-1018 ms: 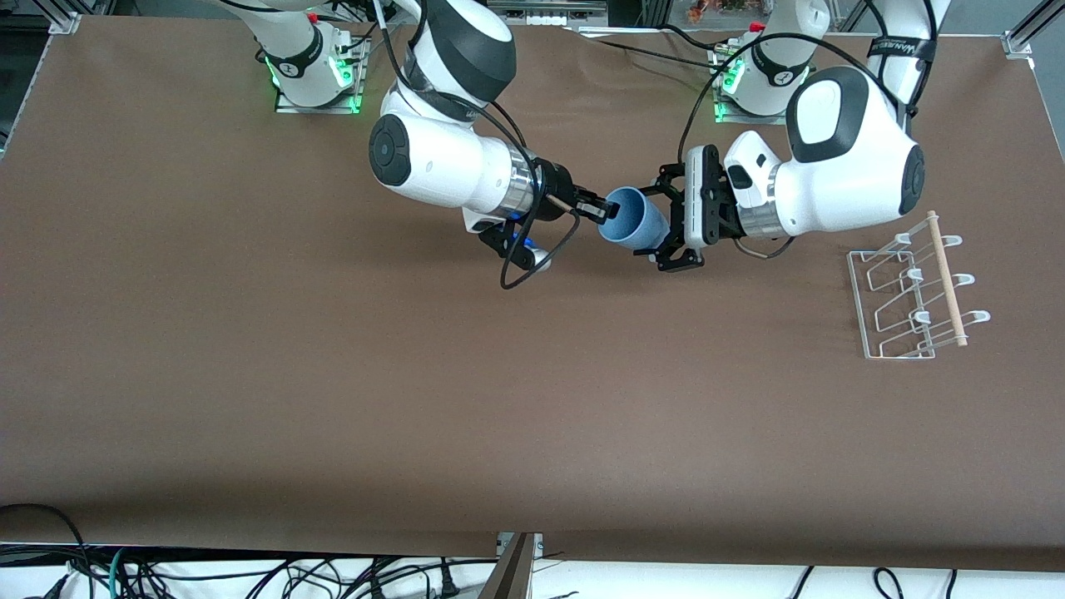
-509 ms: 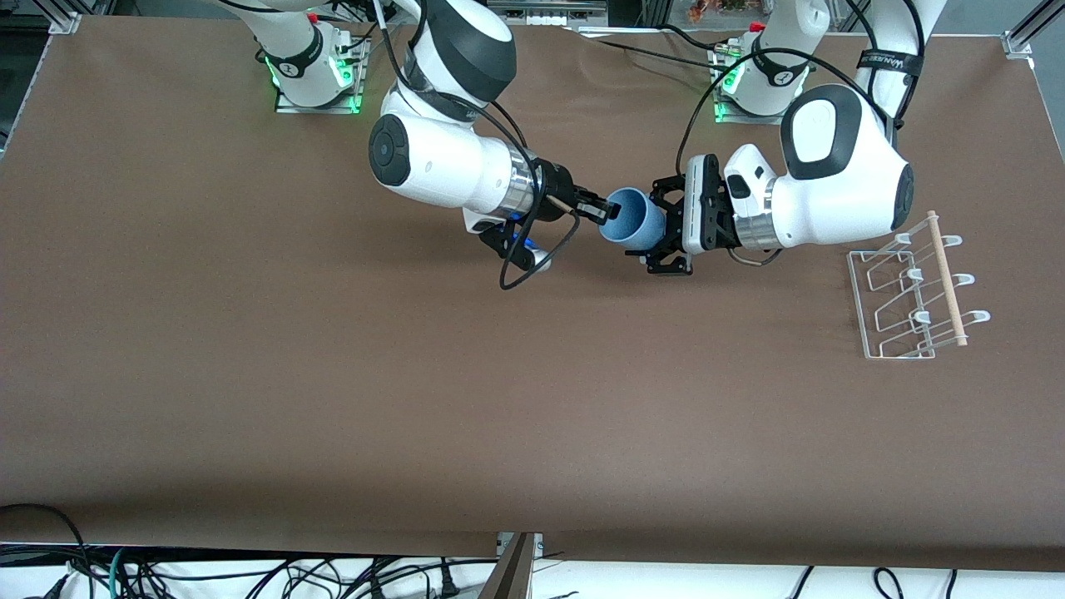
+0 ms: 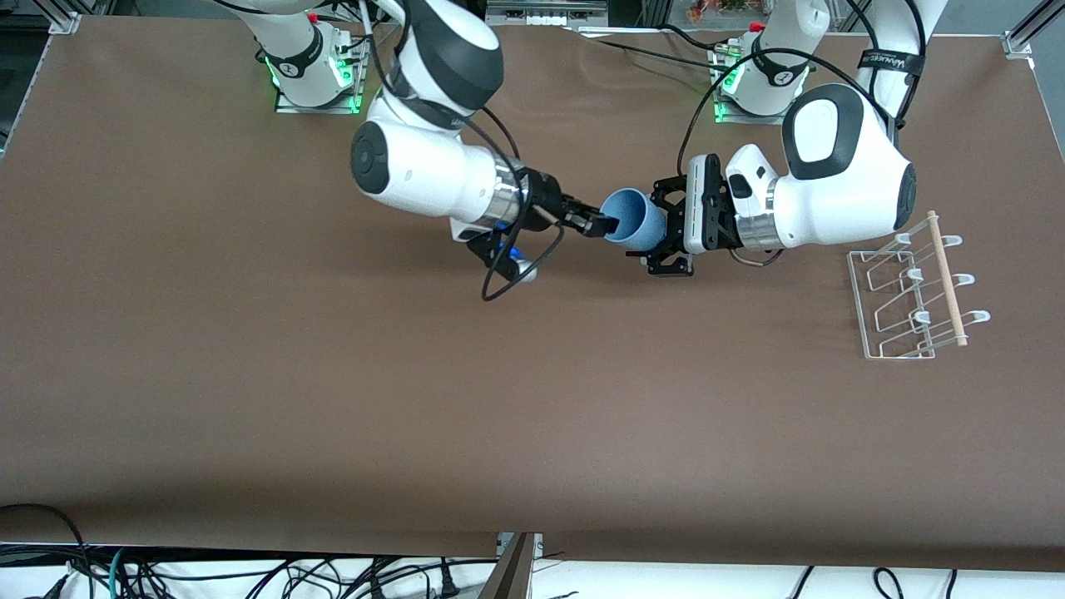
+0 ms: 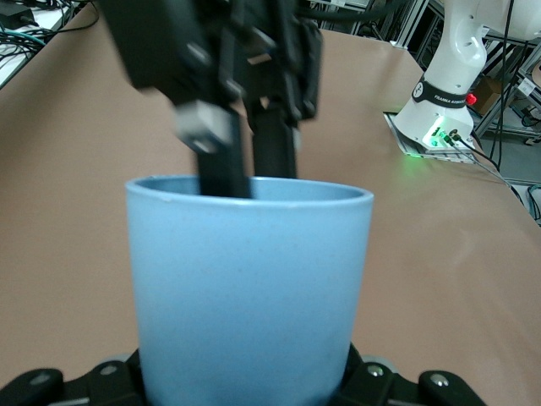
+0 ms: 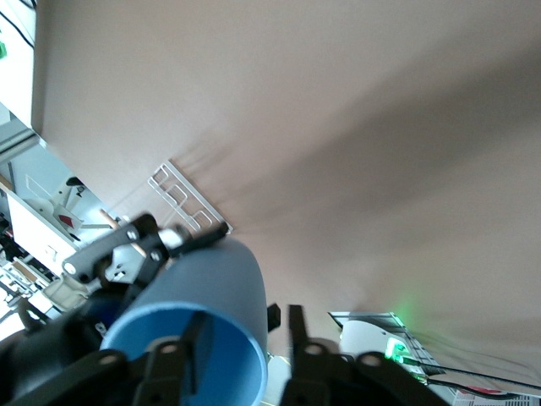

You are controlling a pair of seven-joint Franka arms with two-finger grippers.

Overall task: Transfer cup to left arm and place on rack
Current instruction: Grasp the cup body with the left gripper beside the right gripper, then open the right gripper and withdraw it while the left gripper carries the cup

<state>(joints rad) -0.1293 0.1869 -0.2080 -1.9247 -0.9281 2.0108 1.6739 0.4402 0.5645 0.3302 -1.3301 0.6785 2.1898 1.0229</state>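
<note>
The light-blue cup [image 3: 634, 219] is held on its side in the air between the two arms, over the table's middle. My left gripper [image 3: 667, 235] is shut on the cup's base end; in the left wrist view the cup [image 4: 249, 288] fills the space between its jaws. My right gripper [image 3: 601, 223] is at the cup's mouth and open. In the right wrist view one finger [image 5: 193, 347] is inside the cup [image 5: 211, 279] and the other stands outside, clear of the wall. The white wire rack [image 3: 911, 291] with its wooden dowel sits toward the left arm's end of the table.
Both arm bases [image 3: 312, 62] [image 3: 761, 75] with green lights stand along the table's edge by the robots. A black cable loop [image 3: 507, 266] hangs under the right wrist. Loose cables lie below the table's edge nearest the front camera.
The left gripper moved in and closed on the cup's base end. The right gripper's fingers opened off the cup's rim, and the right arm drew back a little toward its own end.
</note>
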